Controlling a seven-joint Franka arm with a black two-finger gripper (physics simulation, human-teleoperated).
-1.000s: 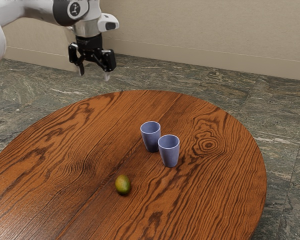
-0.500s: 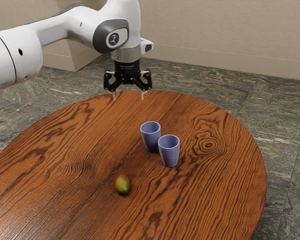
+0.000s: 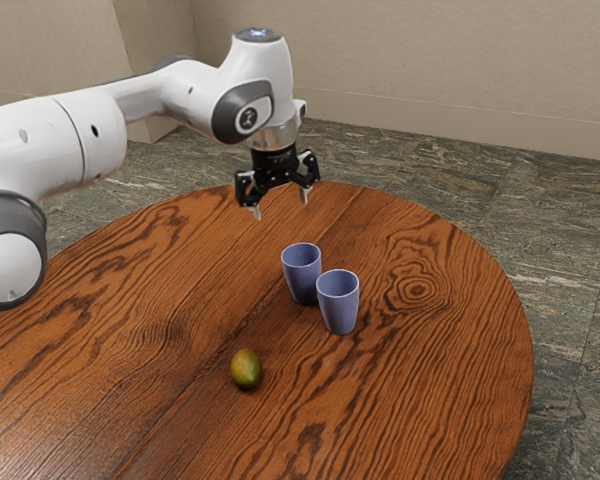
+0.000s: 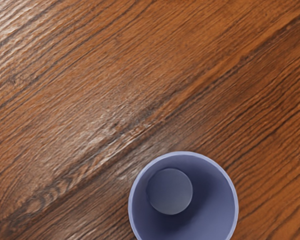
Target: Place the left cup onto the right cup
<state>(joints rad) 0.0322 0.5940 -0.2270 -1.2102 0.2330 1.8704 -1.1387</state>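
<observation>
Over the round wooden table [image 3: 120, 300] I hold my claw [image 3: 280, 203] open and empty in the air, the left cup [image 3: 301, 271] standing upright just below it, the right cup [image 3: 338, 300] close beside that, farther off.

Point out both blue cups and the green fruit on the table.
Rear cup [image 3: 301, 276]: exterior view, on its outer wall.
Front cup [image 3: 338, 306]: exterior view, on its outer wall.
Green fruit [image 3: 245, 368]: exterior view, middle of its skin.
</observation>
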